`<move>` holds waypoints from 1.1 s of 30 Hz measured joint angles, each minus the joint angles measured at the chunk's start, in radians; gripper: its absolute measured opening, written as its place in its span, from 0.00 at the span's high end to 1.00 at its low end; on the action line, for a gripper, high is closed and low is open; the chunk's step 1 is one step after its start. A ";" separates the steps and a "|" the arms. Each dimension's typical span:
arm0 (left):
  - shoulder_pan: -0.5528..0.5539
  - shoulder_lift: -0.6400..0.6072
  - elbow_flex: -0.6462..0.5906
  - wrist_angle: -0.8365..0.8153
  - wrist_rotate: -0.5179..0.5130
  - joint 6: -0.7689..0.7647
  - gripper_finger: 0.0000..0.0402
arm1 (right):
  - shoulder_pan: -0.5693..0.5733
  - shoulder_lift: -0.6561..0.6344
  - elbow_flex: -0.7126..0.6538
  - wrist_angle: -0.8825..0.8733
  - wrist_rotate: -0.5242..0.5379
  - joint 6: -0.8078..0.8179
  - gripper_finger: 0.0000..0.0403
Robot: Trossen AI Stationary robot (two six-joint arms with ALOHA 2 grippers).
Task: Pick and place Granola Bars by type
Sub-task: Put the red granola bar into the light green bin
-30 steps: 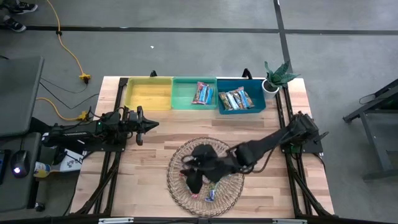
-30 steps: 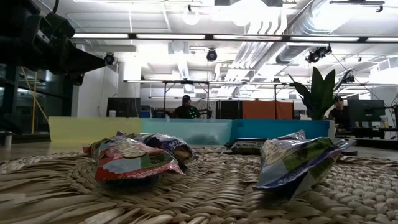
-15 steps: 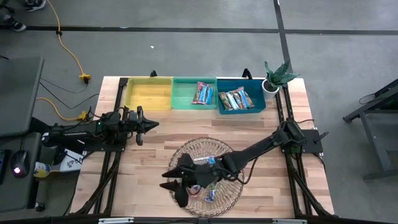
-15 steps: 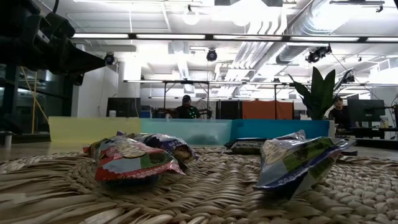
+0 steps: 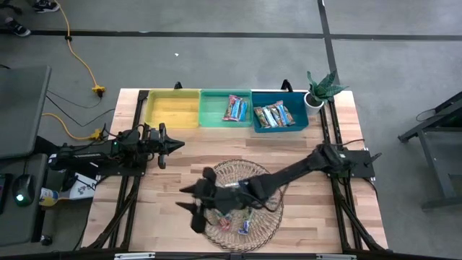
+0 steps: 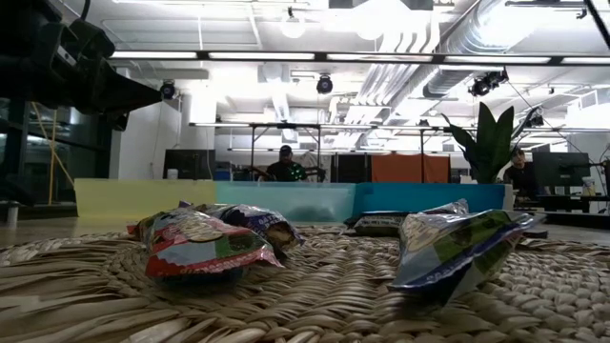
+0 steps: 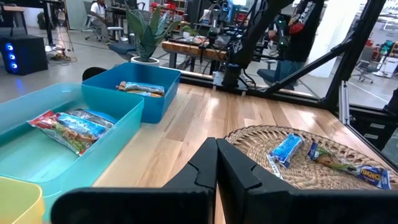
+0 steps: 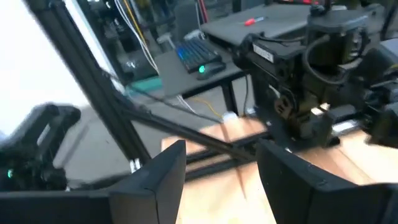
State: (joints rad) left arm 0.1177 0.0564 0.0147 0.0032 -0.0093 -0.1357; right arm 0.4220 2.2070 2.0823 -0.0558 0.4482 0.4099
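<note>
Since 1 second ago the right gripper point(image 5: 193, 209) has swung across the round wicker basket point(image 5: 268, 219) to its left rim, fingers apart and empty. Granola Bars point(image 5: 244, 226) lie in the basket, others in the green bin point(image 5: 216, 115) and blue bin point(image 5: 297, 123). Beside the yellow bin point(image 5: 173, 110), the left gripper point(image 5: 177, 144) waits, fingers together.

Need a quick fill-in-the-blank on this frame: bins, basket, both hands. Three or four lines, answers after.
1. The yellow bin holds ____ granola bars.
2. The right hand, fingers apart and holding nothing, hangs over the ____ edge of the wicker basket in the high view.
3. The left hand waits with its fingers ____.
4. The potted plant stands beside the ____ bin.

Answers: no; left; shut; blue
</note>
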 joint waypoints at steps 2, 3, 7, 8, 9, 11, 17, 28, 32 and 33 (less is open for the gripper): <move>0.000 0.000 0.000 0.000 0.000 0.000 1.00 | -0.019 0.036 0.001 0.062 -0.032 0.010 0.55; 0.000 0.000 0.000 0.000 0.000 0.000 1.00 | -0.027 0.053 0.001 0.078 -0.041 0.014 0.55; 0.000 0.000 0.000 0.000 0.000 0.000 1.00 | -0.049 0.106 0.000 0.109 -0.062 0.012 0.55; 0.000 0.000 0.000 0.000 0.000 0.000 1.00 | -0.055 0.112 0.000 0.103 -0.063 0.009 0.55; 0.000 0.000 0.000 0.000 0.000 0.000 1.00 | -0.062 0.118 0.000 0.098 -0.063 0.008 0.55; 0.000 0.000 0.000 0.000 0.000 0.000 1.00 | -0.072 0.128 0.000 0.098 -0.063 0.008 0.55; 0.000 0.000 0.000 0.000 0.000 0.000 1.00 | -0.097 0.134 0.000 0.115 -0.129 -0.063 0.55; 0.000 0.000 0.000 0.000 0.000 0.000 1.00 | -0.080 0.133 -0.002 0.155 -0.198 -0.084 0.55; 0.000 0.000 0.000 0.000 0.000 0.000 1.00 | -0.074 0.166 -0.002 0.142 -0.197 -0.075 0.55; 0.000 0.000 0.000 0.000 0.000 0.000 1.00 | -0.072 0.179 -0.002 0.140 -0.199 -0.074 0.55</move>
State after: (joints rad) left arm 0.1177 0.0563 0.0147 0.0032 -0.0092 -0.1358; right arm 0.3503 2.3857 2.0806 0.0838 0.2494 0.3360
